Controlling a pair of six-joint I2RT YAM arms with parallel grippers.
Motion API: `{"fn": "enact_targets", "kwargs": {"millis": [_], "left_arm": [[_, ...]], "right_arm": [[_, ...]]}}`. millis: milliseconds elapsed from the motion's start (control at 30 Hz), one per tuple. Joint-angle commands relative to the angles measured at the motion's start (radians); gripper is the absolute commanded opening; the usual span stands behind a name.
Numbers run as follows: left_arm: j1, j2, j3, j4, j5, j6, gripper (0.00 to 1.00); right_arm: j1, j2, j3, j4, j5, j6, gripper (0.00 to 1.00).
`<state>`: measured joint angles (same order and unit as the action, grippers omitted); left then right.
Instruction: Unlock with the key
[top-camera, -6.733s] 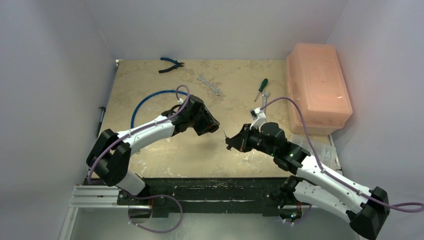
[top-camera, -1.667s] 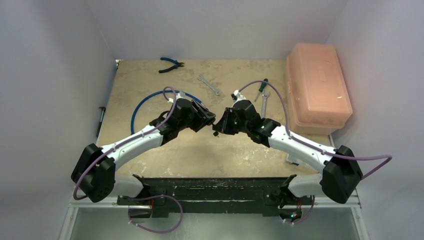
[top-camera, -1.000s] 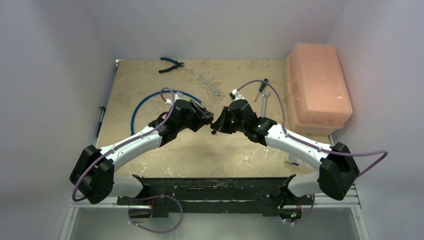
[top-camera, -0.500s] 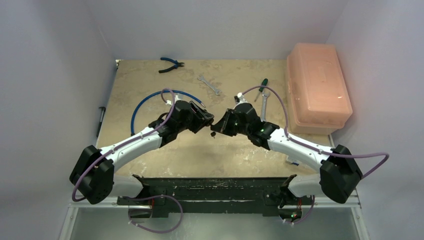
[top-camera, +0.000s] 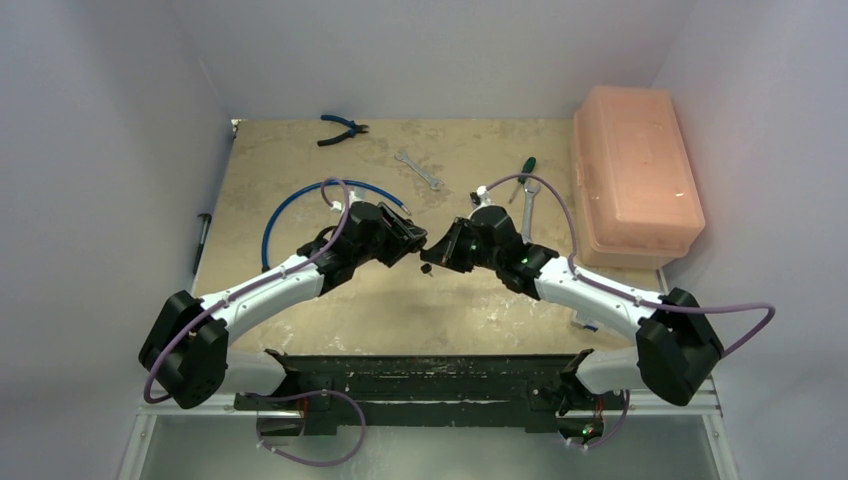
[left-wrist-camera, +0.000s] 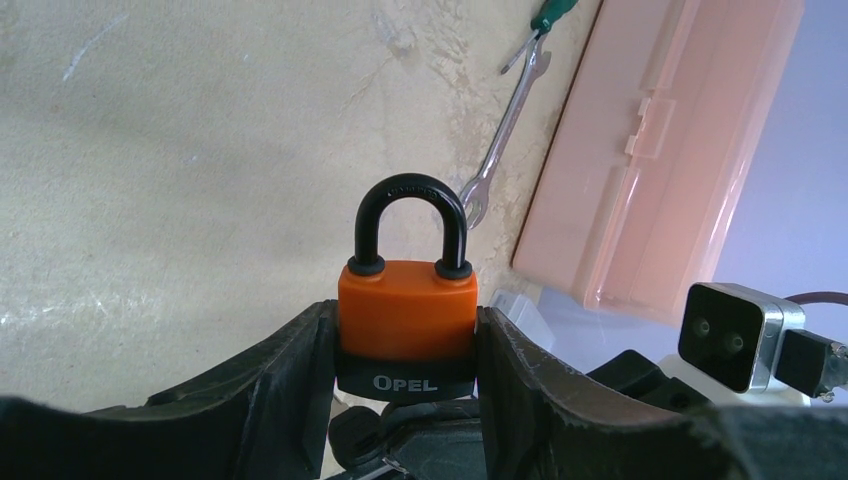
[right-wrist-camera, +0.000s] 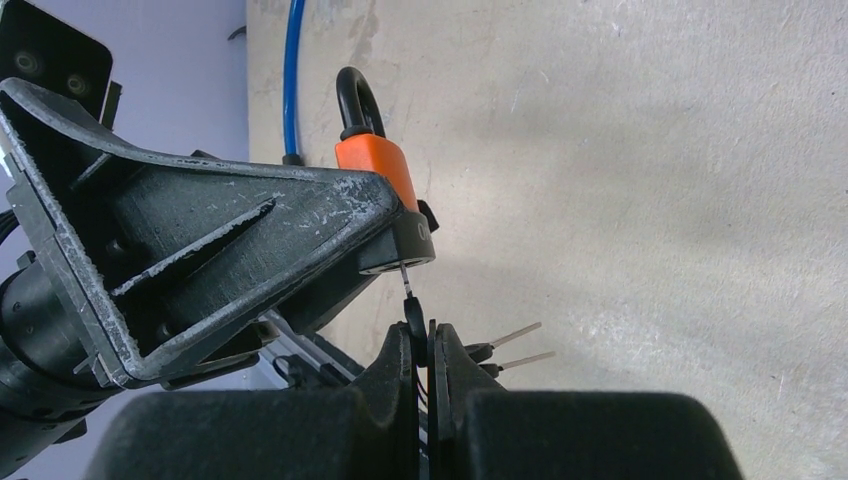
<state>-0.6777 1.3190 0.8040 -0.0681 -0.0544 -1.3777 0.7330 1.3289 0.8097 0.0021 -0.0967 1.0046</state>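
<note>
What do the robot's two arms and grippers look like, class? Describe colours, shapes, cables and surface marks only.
The left arm and right arm both have white link shells with bulky black joint housings. A thin purple cable runs along each. The left gripper is black; its fingers are broad, ribbed plastic wedges with whitish scuffs.

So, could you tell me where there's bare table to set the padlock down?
Widest bare patch: the beige tabletop nearside, between the left arm, right arm and black base rail. A smaller one lies between the blue cable loop and blue-handled pliers. Crowded: beside the pink plastic box.
</note>
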Motion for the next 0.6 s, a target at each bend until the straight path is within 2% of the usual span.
{"fn": "enact_targets", "kwargs": {"millis": [0,267,567], "left_arm": [[-0.032,-0.031,0.003,0.005,0.057,-0.008,0.0],[-0.044,-0.019,0.007,0.014,0.057,-0.014,0.0],[-0.054,0.001,0.027,0.027,0.057,-0.025,0.0]], "right_arm": [[-0.048,0.023,0.069,-0.027,0.248,0.016,0.0],[-0.044,0.032,0.118,-0.042,0.281,-0.001,0.0],[0.055,0.094,0.255,-0.159,0.478,-0.14,0.0]]}}
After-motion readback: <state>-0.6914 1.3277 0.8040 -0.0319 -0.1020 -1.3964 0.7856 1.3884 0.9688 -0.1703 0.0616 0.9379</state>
